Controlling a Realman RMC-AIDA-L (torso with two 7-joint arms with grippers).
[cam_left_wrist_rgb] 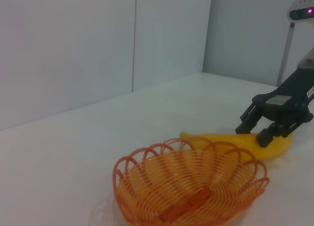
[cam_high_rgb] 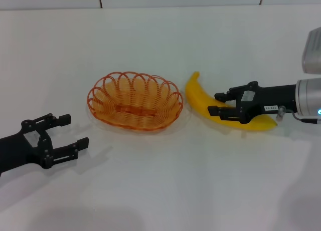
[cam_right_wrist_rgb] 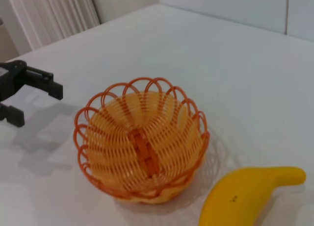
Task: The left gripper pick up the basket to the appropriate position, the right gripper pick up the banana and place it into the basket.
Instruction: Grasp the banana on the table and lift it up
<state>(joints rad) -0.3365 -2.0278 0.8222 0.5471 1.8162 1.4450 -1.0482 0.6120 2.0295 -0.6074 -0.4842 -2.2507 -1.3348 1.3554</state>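
The orange wire basket [cam_high_rgb: 105, 113] sits on the white table in the middle of the head view. It also shows in the left wrist view [cam_left_wrist_rgb: 147, 152] and the right wrist view [cam_right_wrist_rgb: 147, 81]. The yellow banana [cam_high_rgb: 198, 95] lies just right of the basket, apart from it, and also shows in the two wrist views [cam_left_wrist_rgb: 216, 138] [cam_right_wrist_rgb: 245, 194]. My right gripper [cam_high_rgb: 214, 103] is closed on the banana's middle; the left wrist view shows it too [cam_left_wrist_rgb: 255, 132]. My left gripper [cam_high_rgb: 75, 131] is open and empty, left of the basket, with a gap between them.
The white table [cam_high_rgb: 160, 191] runs to a white wall at the back. The right wrist view shows the left gripper [cam_right_wrist_rgb: 37, 106] farther off, beyond the basket. Nothing else stands on the table.
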